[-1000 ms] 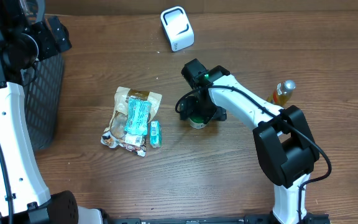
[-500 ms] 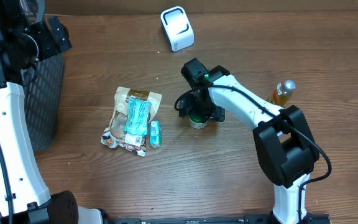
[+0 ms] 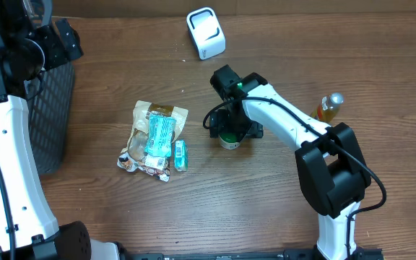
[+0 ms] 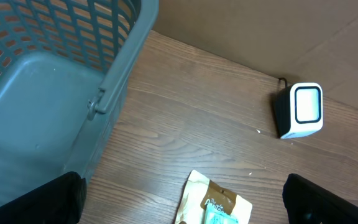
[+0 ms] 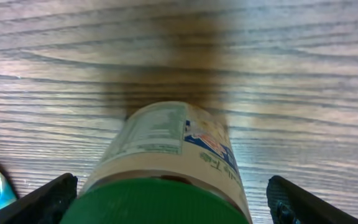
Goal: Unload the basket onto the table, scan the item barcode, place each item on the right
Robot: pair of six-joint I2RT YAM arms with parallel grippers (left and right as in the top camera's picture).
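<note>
A cream-labelled jar with a green lid (image 5: 166,137) stands upright on the wooden table, and a little of it shows under the arm in the overhead view (image 3: 228,142). My right gripper (image 5: 176,202) hangs straight over it, open. Its fingers (image 5: 45,200) flank the lid with a gap on each side. From above, the right gripper (image 3: 231,128) covers most of the jar. The white barcode scanner (image 3: 206,32) sits at the table's far edge and also shows in the left wrist view (image 4: 303,110). My left gripper (image 4: 185,202) is open and holds nothing, high above the basket's edge.
A grey mesh basket (image 3: 49,115) stands at the left (image 4: 42,93). A pile of snack packs (image 3: 154,137), with a small teal packet (image 3: 180,155) beside it, lies left of the jar. An amber bottle (image 3: 328,107) stands at the right.
My right gripper's fingers have drawn in slightly around the jar's lid and the wrist has shifted a touch. The left arm and the other items have not moved.
</note>
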